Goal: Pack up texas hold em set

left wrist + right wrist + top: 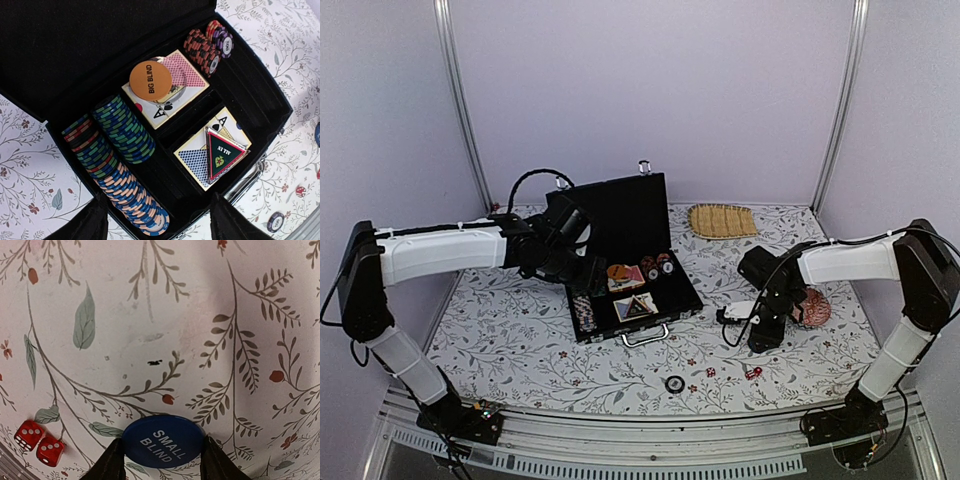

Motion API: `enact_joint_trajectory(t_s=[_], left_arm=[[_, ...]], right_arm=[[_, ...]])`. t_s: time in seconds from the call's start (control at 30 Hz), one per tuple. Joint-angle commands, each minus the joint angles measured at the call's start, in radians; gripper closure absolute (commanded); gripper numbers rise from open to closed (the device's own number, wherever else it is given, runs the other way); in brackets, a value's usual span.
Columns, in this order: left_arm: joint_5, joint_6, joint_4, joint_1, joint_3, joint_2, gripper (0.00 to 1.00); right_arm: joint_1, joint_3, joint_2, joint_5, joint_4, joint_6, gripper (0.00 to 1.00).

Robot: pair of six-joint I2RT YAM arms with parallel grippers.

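**Rim-pinched disc may slip**

At the bottom of the right wrist view, the right gripper (161,455) pinches the blue disc (162,437) by its rim, a thin hold that could pop free. The overhead view shows the black disc (674,383) loose at bottom centre. Mid-frame, the left gripper (157,215) hangs spread and empty over the open case (620,212).

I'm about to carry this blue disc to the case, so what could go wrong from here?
The round blue SMALL BLIND disc is pinched only at the tips of the right end effector; it may slip in transit. The left end effector hangs open over the open black briefcase, so the two could collide there.
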Motion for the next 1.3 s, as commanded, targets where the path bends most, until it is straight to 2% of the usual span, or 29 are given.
enact_joint_trajectory(t_s=[0.0, 0.33, 0.53, 0.83, 1.27], left_arm=[[-0.003, 0.010, 0.021, -0.010, 0.014, 0.009, 0.30], [-0.009, 0.006, 0.020, -0.010, 0.001, -0.009, 0.30], [-0.023, 0.000, 0.004, -0.012, -0.008, -0.033, 0.30], [-0.059, -0.013, -0.005, -0.010, -0.033, -0.062, 0.30], [-0.115, -0.069, -0.031, 0.019, -0.108, -0.145, 0.29]], right_arm=[[0.028, -0.041, 0.047, -0.016, 0.025, 0.019, 0.54], [0.120, 0.130, 0.116, -0.043, 0.014, 0.036, 0.56], [0.176, 0.331, 0.191, -0.062, -0.036, 0.019, 0.56], [0.188, 0.667, 0.300, -0.110, -0.115, -0.017, 0.56], [0.228, 0.997, 0.528, -0.184, -0.104, -0.016, 0.56]])
